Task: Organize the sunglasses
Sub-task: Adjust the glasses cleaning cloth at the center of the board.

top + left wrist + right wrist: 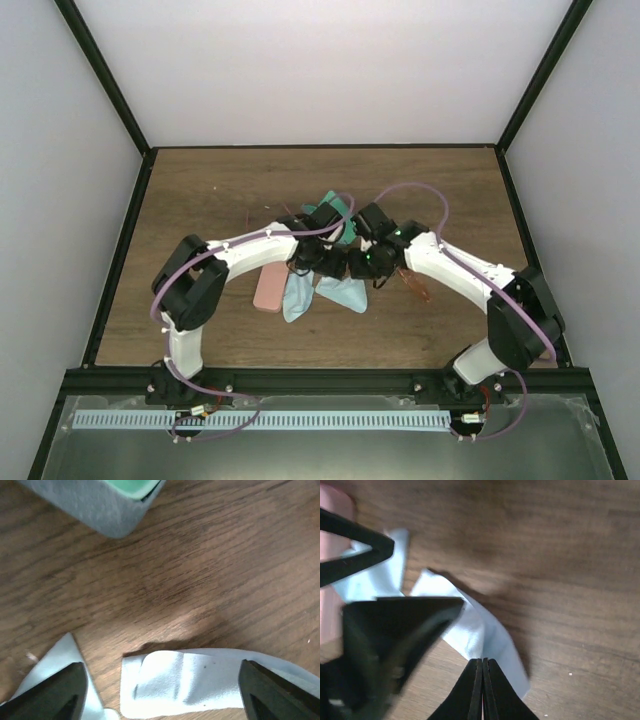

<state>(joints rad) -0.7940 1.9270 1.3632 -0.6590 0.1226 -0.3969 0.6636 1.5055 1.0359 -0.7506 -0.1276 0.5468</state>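
Observation:
One pair of sunglasses, orange-red and thin-framed, lies on the table just beside my right forearm, near its gripper end. Thin reddish wires of another pair show left of the open case. My left gripper is open, its fingers straddling a light blue cloth without touching it. My right gripper is shut, and a raised fold of the light blue cloth runs straight into its tips. Both grippers meet at the table's middle. Neither pair of sunglasses shows in the wrist views.
A grey-blue case with a green lining stands open behind the grippers. A pink case lies left of a second light blue cloth. The left gripper's fingers crowd the right wrist view.

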